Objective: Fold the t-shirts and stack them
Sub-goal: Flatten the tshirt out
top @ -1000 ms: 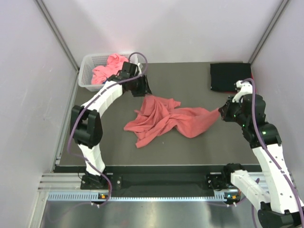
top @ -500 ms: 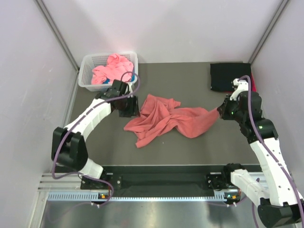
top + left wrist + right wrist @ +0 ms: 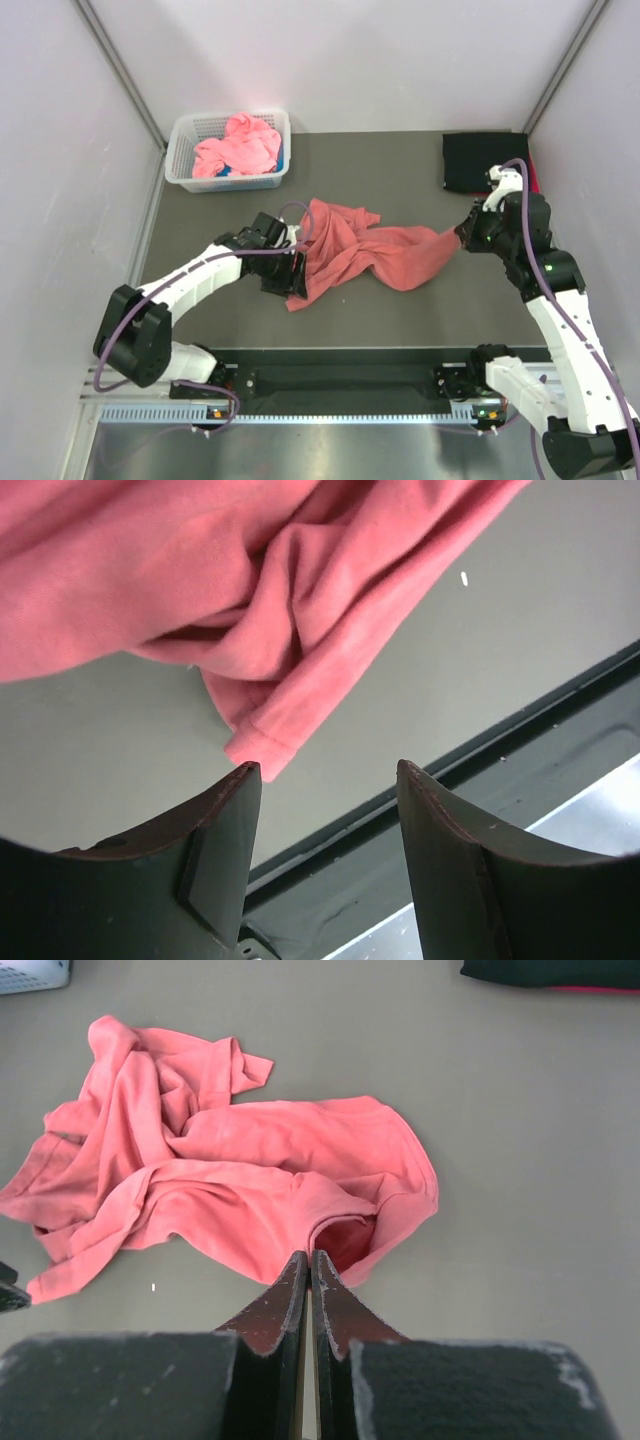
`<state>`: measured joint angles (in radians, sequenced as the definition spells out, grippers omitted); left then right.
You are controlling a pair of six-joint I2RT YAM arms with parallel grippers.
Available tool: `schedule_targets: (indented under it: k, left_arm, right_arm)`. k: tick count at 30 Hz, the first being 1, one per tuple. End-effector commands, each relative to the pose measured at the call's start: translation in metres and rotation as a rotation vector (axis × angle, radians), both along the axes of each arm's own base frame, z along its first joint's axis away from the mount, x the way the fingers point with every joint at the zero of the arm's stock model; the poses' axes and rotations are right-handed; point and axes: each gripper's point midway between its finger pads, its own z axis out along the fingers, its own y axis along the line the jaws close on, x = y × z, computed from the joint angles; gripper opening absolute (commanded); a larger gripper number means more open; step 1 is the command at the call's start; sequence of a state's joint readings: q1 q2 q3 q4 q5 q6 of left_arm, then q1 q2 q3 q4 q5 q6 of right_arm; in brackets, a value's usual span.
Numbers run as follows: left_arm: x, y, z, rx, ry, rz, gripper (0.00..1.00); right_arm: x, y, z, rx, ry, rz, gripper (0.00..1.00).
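A salmon-red t-shirt point(image 3: 365, 252) lies crumpled in the middle of the dark table. My right gripper point(image 3: 462, 237) is shut on its right edge, and in the right wrist view the closed tips point(image 3: 308, 1256) pinch the hem of the t-shirt point(image 3: 250, 1180). My left gripper point(image 3: 293, 276) is open at the shirt's near left corner. In the left wrist view the shirt point(image 3: 250, 600) lies on the table below, its corner just beyond the left fingertip point(image 3: 245, 780), and nothing lies between the open gripper point(image 3: 325, 770) jaws. Pink t-shirts point(image 3: 238, 145) sit in the basket. A folded black t-shirt point(image 3: 480, 160) lies at the back right.
The white lattice basket point(image 3: 182, 165) stands at the back left, its corner showing in the right wrist view point(image 3: 30, 972). A red edge point(image 3: 531, 176) shows under the black shirt point(image 3: 550, 970). Grey walls close the sides. The table's front rail point(image 3: 520, 730) runs near the left gripper.
My left arm has swung from the basket toward me and now sits at the salmon-red shirt's near left corner. The right gripper has held its grip and barely moved.
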<state>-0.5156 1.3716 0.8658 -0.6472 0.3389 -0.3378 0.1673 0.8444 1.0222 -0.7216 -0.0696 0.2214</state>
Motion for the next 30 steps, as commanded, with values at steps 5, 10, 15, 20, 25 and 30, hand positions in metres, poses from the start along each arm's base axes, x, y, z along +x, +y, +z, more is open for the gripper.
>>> schedule_targets:
  k: [5,10,15,20,25,30]
  left_arm:
    - [0.013,-0.004,-0.021,0.013,-0.029,-0.012,0.62]
    - [0.017,-0.002,-0.035,0.058,0.005,-0.01,0.63]
    - [0.005,-0.015,-0.044,-0.003,0.098,-0.066,0.63]
    - [-0.009,-0.024,-0.029,-0.083,0.107,-0.111,0.62]
    - [-0.016,-0.03,-0.011,-0.149,0.079,-0.14,0.61]
    - [-0.024,-0.036,-0.011,-0.181,0.107,-0.145,0.56]
  right_arm:
    - [0.002,0.004,0.039,0.047,-0.129,0.015,0.0]
    - [0.0,0.008,0.04,0.06,-0.134,0.033,0.0]
    - [-0.001,0.009,0.039,0.061,-0.142,0.042,0.0]
    - [-0.002,0.011,0.04,0.069,-0.153,0.056,0.0]
    - [-0.004,0.013,0.036,0.074,-0.154,0.068,0.0]
    - [-0.005,0.013,0.037,0.071,-0.158,0.069,0.0]
